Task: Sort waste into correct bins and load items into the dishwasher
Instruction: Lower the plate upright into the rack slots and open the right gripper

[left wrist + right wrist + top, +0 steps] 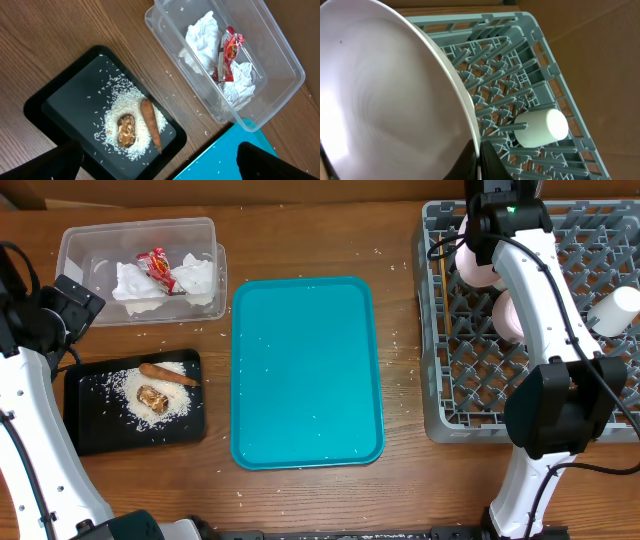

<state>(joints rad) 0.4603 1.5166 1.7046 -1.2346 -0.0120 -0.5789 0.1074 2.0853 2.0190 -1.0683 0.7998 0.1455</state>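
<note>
The clear tub holds crumpled white napkins and the red-and-silver wrapper. The black tray holds white rice, the brown lump and the brown-orange food stick. My left gripper is open above the tray's edge, holding nothing. My right gripper is shut on the rim of a white plate, held on edge over the grey dish rack. A small white cup lies in the rack. Another white dish stands there.
The larger teal tray lies in the middle of the table with a few rice grains on it. Loose grains dot the wood around it. A thin yellowish stick lies along the rack's left side. The right arm crosses over the rack.
</note>
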